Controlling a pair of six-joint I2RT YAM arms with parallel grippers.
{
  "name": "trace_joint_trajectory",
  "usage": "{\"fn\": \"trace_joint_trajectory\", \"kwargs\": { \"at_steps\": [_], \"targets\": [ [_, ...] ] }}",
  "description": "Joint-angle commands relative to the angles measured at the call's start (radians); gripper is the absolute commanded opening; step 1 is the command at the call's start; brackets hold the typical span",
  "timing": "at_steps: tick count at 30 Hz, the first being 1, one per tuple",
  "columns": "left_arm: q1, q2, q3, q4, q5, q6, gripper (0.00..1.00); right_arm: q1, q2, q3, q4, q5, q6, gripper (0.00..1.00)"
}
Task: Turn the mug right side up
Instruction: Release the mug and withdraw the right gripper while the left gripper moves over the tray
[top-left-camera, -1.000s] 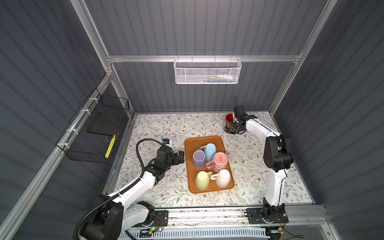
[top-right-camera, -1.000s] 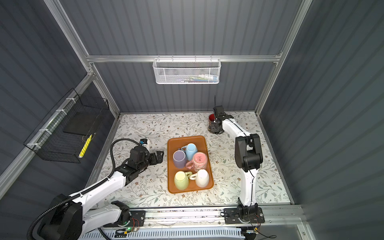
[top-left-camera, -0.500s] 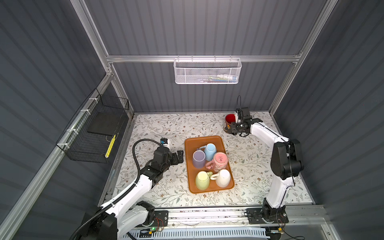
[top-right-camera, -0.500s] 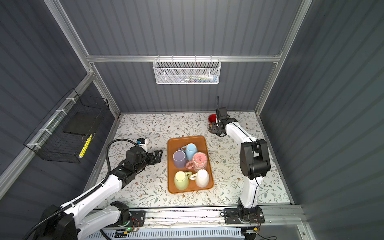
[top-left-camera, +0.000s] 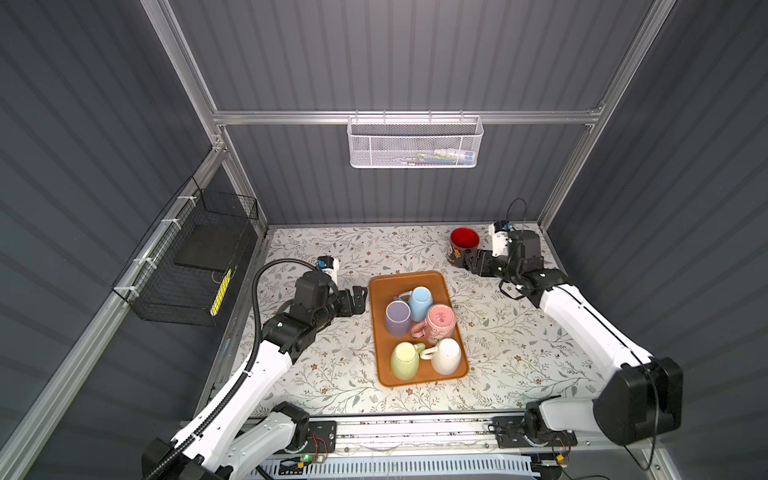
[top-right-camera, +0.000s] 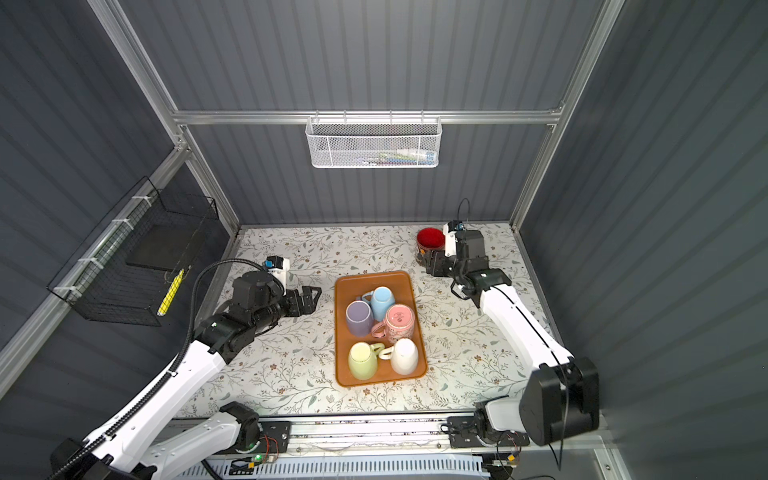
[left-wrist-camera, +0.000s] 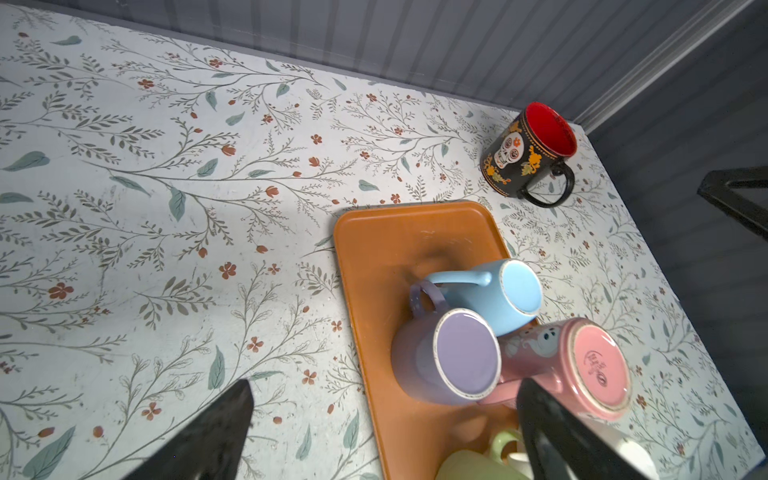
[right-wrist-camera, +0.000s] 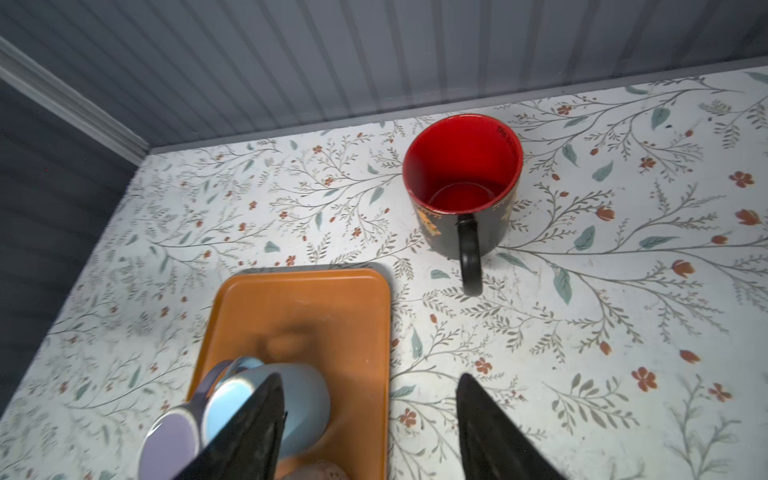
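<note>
A black mug (top-left-camera: 464, 243) (top-right-camera: 430, 241) with a red inside and a skull pattern (left-wrist-camera: 528, 153) stands upright on the floral table near the back right corner. Its handle (right-wrist-camera: 469, 257) points toward my right gripper (right-wrist-camera: 370, 378) (top-left-camera: 476, 262). That gripper is open and empty, a short way back from the mug. My left gripper (left-wrist-camera: 384, 384) (top-left-camera: 356, 297) is wide open and empty, held up by the left edge of the orange tray (top-left-camera: 399, 282) (top-right-camera: 365, 280).
The tray (right-wrist-camera: 307, 299) holds several mugs with their bases up: blue (top-left-camera: 419, 301), purple (top-left-camera: 397, 318), pink (top-left-camera: 440, 322), green (top-left-camera: 405, 359) and white (top-left-camera: 446, 355). A white mesh basket (top-left-camera: 415, 143) hangs on the back wall. A black wire basket (top-left-camera: 195, 257) hangs on the left wall.
My right gripper has let go of the black mug, opened and drawn back from it as its elbow swung out to the right. The left gripper has risen.
</note>
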Motion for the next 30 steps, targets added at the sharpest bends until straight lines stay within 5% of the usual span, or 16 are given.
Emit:
{"fn": "trace_joint_trajectory", "kwargs": {
  "at_steps": [1,8,11,19,30],
  "targets": [
    [0.003,0.068,0.138,-0.156,0.150,0.106,0.98,0.000,-0.114,-0.113,0.065,-0.117,0.077,0.67],
    [0.003,0.255,0.420,-0.333,0.224,0.270,0.94,0.000,-0.370,-0.323,0.148,-0.286,0.162,0.69],
    [0.003,0.270,0.397,-0.273,0.380,0.397,0.97,0.000,-0.459,-0.385,0.158,-0.301,0.180,0.70],
    [0.003,0.354,0.372,-0.117,0.476,0.733,1.00,0.000,-0.592,-0.483,0.179,-0.379,0.214,0.71],
    [0.005,0.730,0.630,-0.299,0.458,1.077,0.92,0.000,-0.649,-0.523,0.170,-0.400,0.190,0.70]
  ]
}}
